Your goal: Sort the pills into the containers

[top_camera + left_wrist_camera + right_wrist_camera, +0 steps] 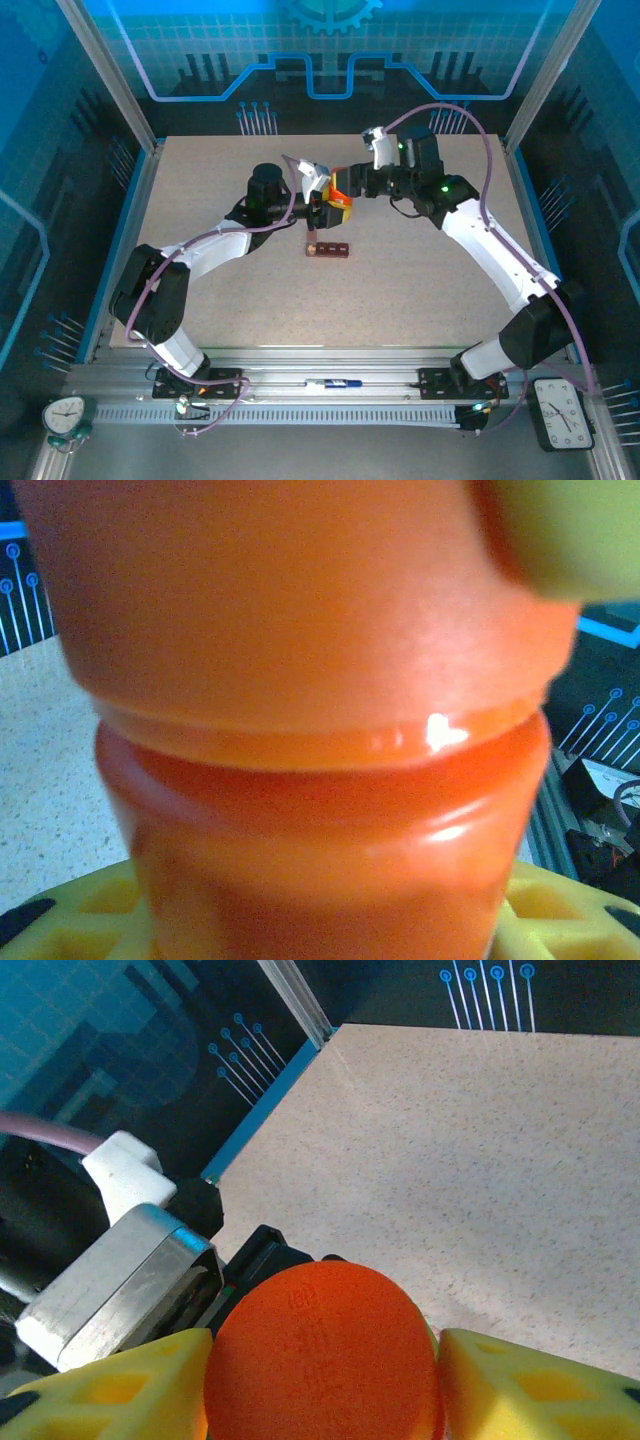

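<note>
My left gripper (322, 207) is shut on the body of an orange pill bottle (338, 203), held above the table. In the left wrist view the bottle (320, 860) sits between yellow fingers (90, 920), its wide cap (300, 600) above. My right gripper (347, 188) comes in from the right with a yellow finger (540, 1390) on each side of the round orange cap (320, 1340). The fingers lie close against the cap; I cannot tell whether they press on it. The containers (328, 248), a small dark red-brown bar, lie on the table just below the bottle. Some pale pills show in the bar's open left end.
The speckled beige table (440, 290) is framed by aluminium rails and blue panels. The left arm's metal wrist block (120, 1280) sits close beside the cap. A pen (333, 382) lies on the front rail, and clocks (565, 410) stand at the near corners.
</note>
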{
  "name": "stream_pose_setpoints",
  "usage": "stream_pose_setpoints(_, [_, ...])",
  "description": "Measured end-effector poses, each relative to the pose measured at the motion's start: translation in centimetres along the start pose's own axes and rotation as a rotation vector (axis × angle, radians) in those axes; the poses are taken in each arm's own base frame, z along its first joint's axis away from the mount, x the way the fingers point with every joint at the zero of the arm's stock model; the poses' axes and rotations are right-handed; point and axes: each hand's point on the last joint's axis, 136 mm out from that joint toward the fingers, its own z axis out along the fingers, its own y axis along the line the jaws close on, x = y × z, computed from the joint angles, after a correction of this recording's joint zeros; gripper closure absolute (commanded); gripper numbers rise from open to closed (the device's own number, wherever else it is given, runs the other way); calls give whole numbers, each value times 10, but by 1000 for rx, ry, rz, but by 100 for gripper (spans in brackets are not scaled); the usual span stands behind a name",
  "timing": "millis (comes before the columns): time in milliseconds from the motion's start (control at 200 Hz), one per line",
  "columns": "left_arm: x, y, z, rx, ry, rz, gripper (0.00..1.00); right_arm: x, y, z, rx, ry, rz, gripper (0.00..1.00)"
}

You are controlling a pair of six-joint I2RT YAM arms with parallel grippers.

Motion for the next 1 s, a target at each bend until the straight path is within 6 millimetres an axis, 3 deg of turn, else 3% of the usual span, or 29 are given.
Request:
stream_pose_setpoints(160, [-4, -1, 0, 3, -14, 16, 84, -3, -10, -13, -27, 10, 17, 11])
stream_pose_setpoints(460, [0, -6, 0, 34, 7, 34, 84, -26, -3, -51, -99, -3, -77, 13])
stream_pose_setpoints(620, [0, -9, 0, 52, 23, 40, 84, -31, 5, -50, -141, 44, -128, 13])
stream_pose_setpoints(1001, [-3, -14, 1, 80, 37, 43, 84, -6, 3, -28, -156, 204, -163, 16])
